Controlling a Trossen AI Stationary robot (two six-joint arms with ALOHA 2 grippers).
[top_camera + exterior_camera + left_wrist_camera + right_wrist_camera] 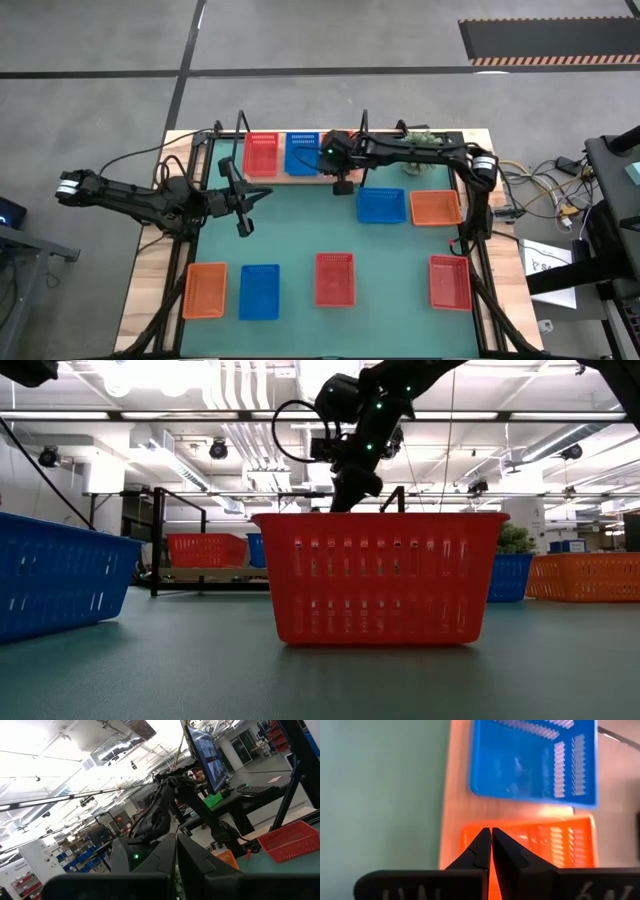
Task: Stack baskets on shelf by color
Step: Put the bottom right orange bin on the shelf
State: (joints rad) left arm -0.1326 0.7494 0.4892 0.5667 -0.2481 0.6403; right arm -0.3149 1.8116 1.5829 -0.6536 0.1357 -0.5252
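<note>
The shelf (283, 178) stands at the table's far edge with a red basket (261, 153) and a blue basket (302, 153) on it. My right gripper (341, 170) is over the shelf just right of the blue basket (535, 760), pointing down and shut at an orange basket (555, 845), which rests on the wood beside the blue one. In the high view the arm hides that orange basket. My left gripper (244, 222) is shut and empty above the table's left part, tipped upward. My right gripper comes from above, pointing down, with its shut fingertips (482, 842) at the orange basket's long wall (520, 827) that faces the blue basket. The fingers hide the place of contact. The basket lies level with its bottom on the shelf board (452, 795).
On the green table lie a blue basket (381, 205) and an orange basket (436, 208) at the right middle. Along the near edge lie an orange basket (205, 290), a blue basket (259, 292) and two red baskets (335, 279) (450, 282). Cables lie off the table's right.
</note>
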